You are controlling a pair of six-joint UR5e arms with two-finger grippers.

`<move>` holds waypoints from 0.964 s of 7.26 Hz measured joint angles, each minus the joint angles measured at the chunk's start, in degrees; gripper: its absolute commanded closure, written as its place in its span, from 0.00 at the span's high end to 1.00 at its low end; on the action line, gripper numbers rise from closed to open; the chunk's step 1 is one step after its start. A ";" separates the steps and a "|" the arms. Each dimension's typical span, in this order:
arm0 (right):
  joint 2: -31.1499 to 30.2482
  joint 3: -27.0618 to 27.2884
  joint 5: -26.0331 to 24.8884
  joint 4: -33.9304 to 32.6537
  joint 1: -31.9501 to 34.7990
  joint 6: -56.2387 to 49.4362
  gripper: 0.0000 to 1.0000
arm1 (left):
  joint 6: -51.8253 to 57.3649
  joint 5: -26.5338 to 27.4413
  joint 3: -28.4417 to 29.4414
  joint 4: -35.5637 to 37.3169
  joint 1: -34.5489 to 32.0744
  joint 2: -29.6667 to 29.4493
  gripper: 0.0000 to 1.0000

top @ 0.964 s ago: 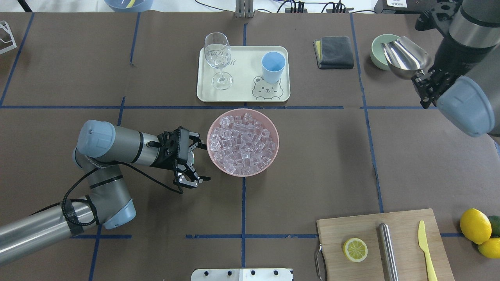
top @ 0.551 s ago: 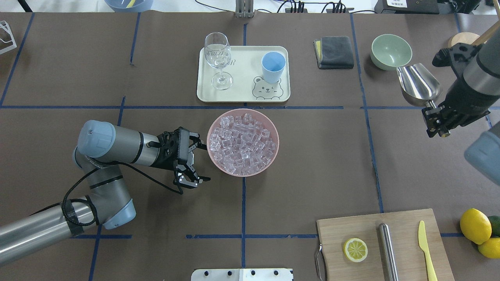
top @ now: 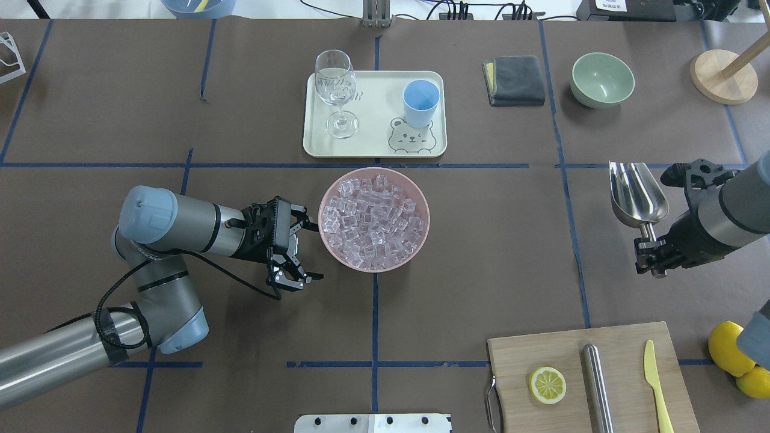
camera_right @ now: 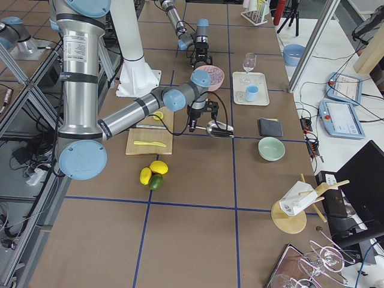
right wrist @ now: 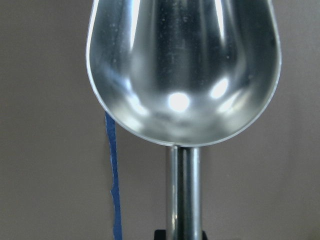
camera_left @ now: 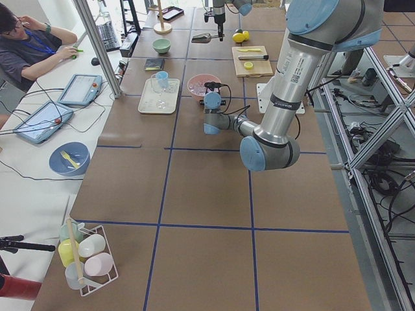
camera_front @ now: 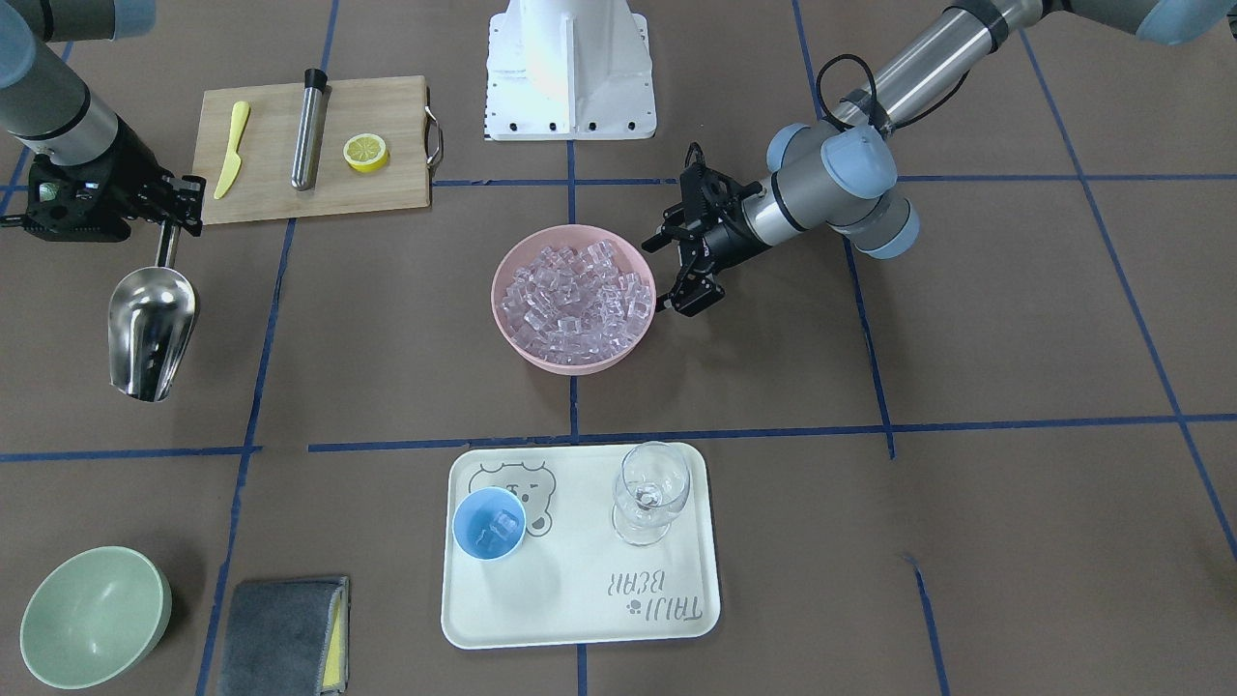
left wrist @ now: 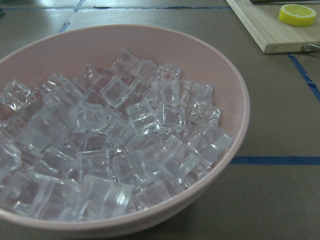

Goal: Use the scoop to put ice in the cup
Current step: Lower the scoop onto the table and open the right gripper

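The ice (top: 374, 219) fills a pink bowl (top: 425, 240) at mid-table and shows close up in the left wrist view (left wrist: 110, 145). My left gripper (top: 311, 251) is open and empty beside the bowl's left rim. The light-blue cup (top: 420, 102) stands on the cream tray (top: 373, 147). In the front view the cup (camera_front: 489, 522) holds a few cubes. My right gripper (top: 651, 255) is shut on the handle of the steel scoop (top: 636, 195), far right of the bowl. The scoop blade (right wrist: 182, 70) is empty.
A wine glass (top: 335, 84) shares the tray. A grey cloth (top: 514, 79), a green bowl (top: 602, 78) and a wooden stand (top: 722, 75) are at the back right. A cutting board (top: 541, 355) with a lemon half, steel cylinder and yellow knife lies front right, with lemons (top: 725, 349) beside it.
My right arm has carried the scoop from over the green bowl back toward the robot's side, blade still empty. My left arm has not moved.
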 measured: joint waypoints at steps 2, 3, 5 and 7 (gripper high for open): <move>-0.64 -1.93 -2.37 4.73 -4.60 5.22 0.00 | 0.00 -0.04 -0.01 0.00 0.06 0.21 1.00; -0.62 -2.21 -3.33 5.26 -6.36 6.24 0.00 | 0.00 -0.02 0.00 0.00 0.08 0.23 1.00; -0.34 -2.91 -4.88 5.50 -8.75 6.78 0.00 | 0.00 0.00 0.01 0.00 0.08 0.32 1.00; -0.10 -3.56 -5.67 5.52 -9.49 6.84 0.00 | 0.00 0.00 0.01 0.00 0.08 0.35 1.00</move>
